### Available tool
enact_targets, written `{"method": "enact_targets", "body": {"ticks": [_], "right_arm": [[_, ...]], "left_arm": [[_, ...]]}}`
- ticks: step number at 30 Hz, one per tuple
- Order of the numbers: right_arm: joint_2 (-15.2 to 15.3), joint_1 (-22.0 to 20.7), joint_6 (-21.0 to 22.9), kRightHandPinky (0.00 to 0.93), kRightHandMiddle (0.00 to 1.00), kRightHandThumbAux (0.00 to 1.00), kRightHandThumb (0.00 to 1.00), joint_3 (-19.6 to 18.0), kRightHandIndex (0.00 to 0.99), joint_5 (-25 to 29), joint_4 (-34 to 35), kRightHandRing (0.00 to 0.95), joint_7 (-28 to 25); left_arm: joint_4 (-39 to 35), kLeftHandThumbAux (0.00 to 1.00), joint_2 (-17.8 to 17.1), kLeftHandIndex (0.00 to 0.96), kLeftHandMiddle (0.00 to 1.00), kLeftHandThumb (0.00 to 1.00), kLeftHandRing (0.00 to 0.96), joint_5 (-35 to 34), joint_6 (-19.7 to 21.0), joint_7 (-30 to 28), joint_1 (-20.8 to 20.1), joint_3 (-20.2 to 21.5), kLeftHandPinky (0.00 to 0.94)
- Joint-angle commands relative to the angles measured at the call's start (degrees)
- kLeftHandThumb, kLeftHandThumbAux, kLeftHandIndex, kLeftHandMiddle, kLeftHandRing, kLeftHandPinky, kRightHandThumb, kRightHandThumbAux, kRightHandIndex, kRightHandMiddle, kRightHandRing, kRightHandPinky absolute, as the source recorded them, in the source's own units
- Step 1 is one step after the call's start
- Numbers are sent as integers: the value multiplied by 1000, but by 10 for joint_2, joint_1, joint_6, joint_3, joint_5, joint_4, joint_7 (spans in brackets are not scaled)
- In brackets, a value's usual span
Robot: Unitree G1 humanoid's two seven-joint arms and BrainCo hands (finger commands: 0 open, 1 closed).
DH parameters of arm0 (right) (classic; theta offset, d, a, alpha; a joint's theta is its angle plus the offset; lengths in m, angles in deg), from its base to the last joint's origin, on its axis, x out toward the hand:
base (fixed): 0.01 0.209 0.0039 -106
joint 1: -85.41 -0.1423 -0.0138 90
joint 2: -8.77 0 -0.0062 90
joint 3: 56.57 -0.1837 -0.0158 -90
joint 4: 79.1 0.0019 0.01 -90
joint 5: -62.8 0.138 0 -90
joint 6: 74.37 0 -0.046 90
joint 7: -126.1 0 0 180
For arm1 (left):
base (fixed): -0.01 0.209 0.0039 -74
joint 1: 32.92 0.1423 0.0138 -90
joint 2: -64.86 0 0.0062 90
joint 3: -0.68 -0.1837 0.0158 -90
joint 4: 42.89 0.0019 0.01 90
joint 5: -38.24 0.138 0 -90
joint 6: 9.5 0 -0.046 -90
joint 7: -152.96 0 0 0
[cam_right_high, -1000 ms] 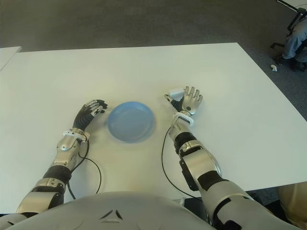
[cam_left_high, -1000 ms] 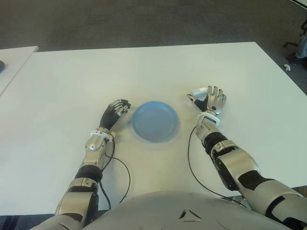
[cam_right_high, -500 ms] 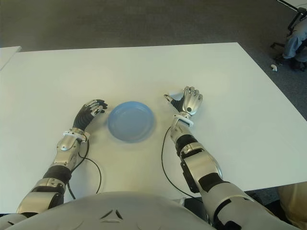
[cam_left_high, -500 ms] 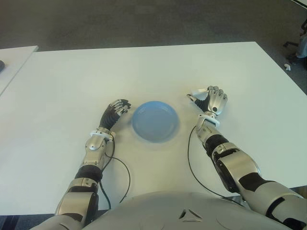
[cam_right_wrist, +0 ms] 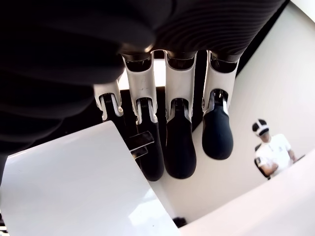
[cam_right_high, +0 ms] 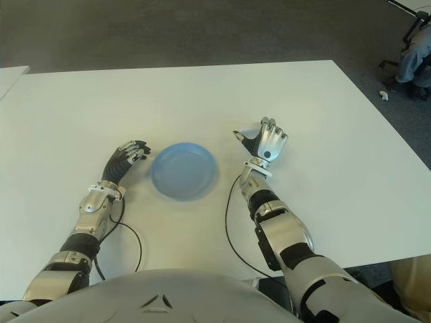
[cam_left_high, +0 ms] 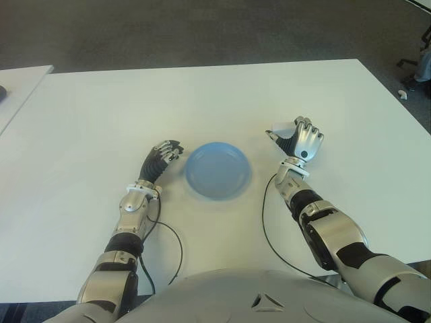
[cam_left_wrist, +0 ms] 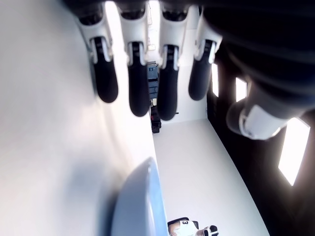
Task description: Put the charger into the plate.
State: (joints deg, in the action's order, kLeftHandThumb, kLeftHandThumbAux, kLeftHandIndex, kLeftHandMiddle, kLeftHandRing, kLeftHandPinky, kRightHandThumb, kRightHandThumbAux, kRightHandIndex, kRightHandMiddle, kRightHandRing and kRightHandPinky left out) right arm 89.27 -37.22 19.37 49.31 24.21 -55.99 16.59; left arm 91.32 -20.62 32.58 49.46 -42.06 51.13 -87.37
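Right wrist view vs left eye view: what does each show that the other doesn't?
Only the right wrist view: the white charger against the right hand's curled fingers, metal prongs visible, and a person in the background. Only the left eye view: the blue plate on the white table, with the left hand beside it on the plate's left. Both: the right hand closing on the charger.

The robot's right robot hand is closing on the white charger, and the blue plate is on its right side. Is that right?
Not quite. The right robot hand is closing on the white charger, but the blue plate is on that hand's left side, between both hands, as the left eye view shows.
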Motion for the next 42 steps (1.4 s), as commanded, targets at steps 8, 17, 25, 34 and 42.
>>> {"method": "enact_targets", "body": {"ticks": [8, 17, 25, 34, 42], "right_arm": [[-31, 71, -62, 893, 889, 708, 746, -9, 440, 31, -44, 885, 43], [-28, 70, -81, 892, 895, 708, 746, -10, 440, 31, -43, 887, 48], [-24, 70, -94, 892, 897, 708, 746, -7, 440, 31, -42, 888, 51], [-21, 72, -102, 890, 897, 709, 745, -5, 440, 30, -43, 886, 51], [-20, 66, -94, 888, 896, 709, 745, 0, 440, 23, -27, 885, 60]], "left_arm": [[73, 564, 16, 322, 384, 34, 362, 22, 120, -7, 99, -22, 337], [78, 563, 16, 313, 381, 31, 357, 24, 118, -6, 96, -23, 337], [81, 560, 16, 313, 372, 29, 343, 25, 118, -7, 95, -24, 321], [84, 576, 16, 321, 381, 29, 347, 23, 119, -9, 95, -23, 317], [81, 583, 18, 329, 384, 26, 341, 19, 115, -16, 98, -23, 292]]}}
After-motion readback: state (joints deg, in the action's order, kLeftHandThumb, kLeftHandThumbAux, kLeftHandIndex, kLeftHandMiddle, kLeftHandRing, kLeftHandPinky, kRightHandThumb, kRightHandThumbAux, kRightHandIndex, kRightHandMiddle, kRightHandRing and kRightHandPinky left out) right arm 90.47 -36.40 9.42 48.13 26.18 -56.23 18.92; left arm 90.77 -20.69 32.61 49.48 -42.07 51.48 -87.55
